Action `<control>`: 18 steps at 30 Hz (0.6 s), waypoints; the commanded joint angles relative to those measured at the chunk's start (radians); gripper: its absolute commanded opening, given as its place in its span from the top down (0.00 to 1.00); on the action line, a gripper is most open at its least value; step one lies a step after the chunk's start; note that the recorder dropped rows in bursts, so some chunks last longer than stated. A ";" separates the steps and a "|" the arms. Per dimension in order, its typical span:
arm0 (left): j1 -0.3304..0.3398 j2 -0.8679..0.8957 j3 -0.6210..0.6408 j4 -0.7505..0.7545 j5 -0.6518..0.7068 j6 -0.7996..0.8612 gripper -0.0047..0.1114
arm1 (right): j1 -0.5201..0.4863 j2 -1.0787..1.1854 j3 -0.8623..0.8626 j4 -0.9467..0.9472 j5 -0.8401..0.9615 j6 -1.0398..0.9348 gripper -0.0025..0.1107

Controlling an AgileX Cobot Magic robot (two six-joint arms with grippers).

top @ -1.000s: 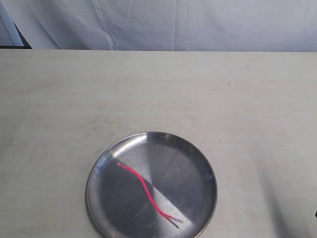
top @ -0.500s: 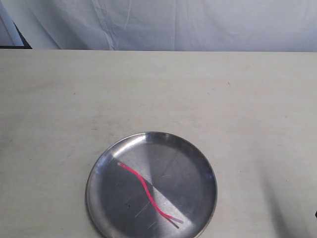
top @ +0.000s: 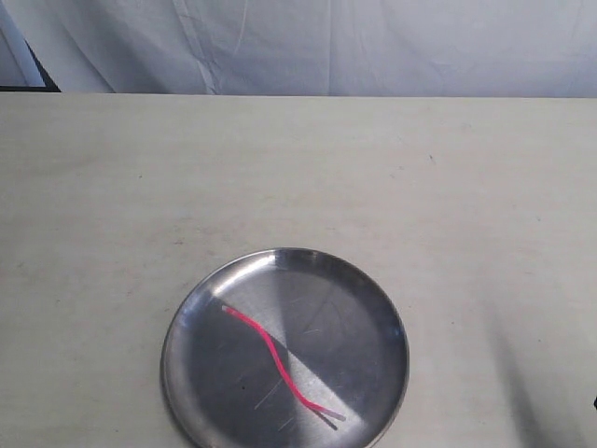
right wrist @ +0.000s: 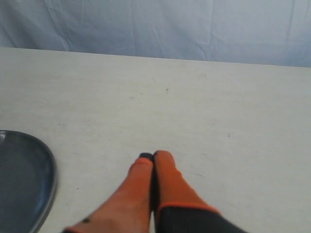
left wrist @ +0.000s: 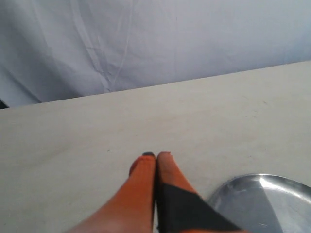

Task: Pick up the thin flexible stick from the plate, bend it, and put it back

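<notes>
The thin pink stick (top: 276, 360) lies in a wavy line across the round silver plate (top: 373, 308) at the near middle of the table in the exterior view; its whitish tip points to the near right. Neither gripper shows in that view. In the left wrist view my left gripper (left wrist: 156, 155) is shut, orange fingers pressed together over bare table, with the plate's rim (left wrist: 228, 187) just beside it. In the right wrist view my right gripper (right wrist: 152, 155) is shut too, empty, and the plate's edge (right wrist: 48, 170) lies off to its side. The stick is hidden in both wrist views.
The pale tabletop (top: 298, 168) stretches wide around the plate. A white cloth backdrop (top: 308, 42) hangs behind the table's far edge. A dark object (top: 28, 70) shows at the far left corner.
</notes>
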 commanded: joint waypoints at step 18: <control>0.001 -0.403 0.484 0.326 -0.244 -0.431 0.96 | -0.005 -0.006 0.005 0.001 -0.009 0.000 0.98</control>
